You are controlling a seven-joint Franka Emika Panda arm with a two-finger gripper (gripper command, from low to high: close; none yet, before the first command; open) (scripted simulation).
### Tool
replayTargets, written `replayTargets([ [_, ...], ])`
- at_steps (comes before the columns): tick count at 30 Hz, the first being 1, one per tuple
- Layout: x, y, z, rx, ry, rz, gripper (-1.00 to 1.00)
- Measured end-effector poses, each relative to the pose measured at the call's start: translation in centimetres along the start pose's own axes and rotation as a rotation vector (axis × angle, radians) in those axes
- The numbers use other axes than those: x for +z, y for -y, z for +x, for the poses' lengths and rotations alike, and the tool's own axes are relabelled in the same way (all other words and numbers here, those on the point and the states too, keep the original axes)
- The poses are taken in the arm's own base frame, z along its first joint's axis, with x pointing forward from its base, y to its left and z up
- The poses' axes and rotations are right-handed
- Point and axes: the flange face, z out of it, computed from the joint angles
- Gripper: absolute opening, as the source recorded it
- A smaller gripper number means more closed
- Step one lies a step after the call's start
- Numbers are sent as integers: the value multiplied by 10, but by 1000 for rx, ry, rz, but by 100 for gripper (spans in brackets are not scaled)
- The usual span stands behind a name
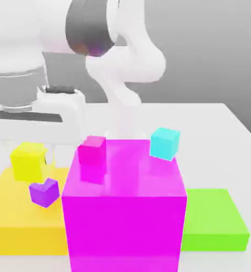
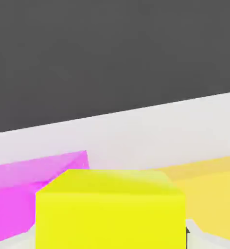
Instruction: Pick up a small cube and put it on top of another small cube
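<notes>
Landmark: big magenta block [image 1: 124, 204], nearest the exterior camera, sitting on the white table [image 1: 223, 122].

- Green slab [image 1: 212, 219]: flat on the table, touching the block's side toward the exterior view's right, much lower than the block.
- Yellow slab [image 1: 21, 212]: flat on the table, against the block's side toward the exterior view's left, also low.
- Small purple cube [image 1: 44, 192]: over the yellow slab, just beside the block's left face as the exterior view has it. Tilted, one corner up.
- Small pink cube [image 1: 92, 150]: on the block's top face, near its far edge toward the exterior view's left.
- Small cyan cube [image 1: 164, 143]: at the far corner of the block's top toward the exterior view's right, tilted; can't tell if it rests on the top or sits just behind it.
- Small cube [image 1: 28, 161], bright yellow: beyond the purple cube, further from the block, above the far part of the yellow slab. In the hand view it is right under the camera [image 2: 110, 209], with the magenta block [image 2: 19, 194] on one side and the yellow slab [image 2: 214, 189] on the other.
- Gripper [image 1: 48, 155]: jaws closed down on the small cube, holding it. White hand body sits directly above it.
- Arm [image 1: 124, 64]: rises behind the block, white links with a dark joint cap up top.
</notes>
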Motion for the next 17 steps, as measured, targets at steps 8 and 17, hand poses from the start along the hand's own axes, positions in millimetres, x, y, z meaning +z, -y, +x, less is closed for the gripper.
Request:
replayTargets([
  [8, -45, -19, -85, -24, -3, -4, -100],
  [17, 6, -26, -104, -29, -5, -6, 100],
])
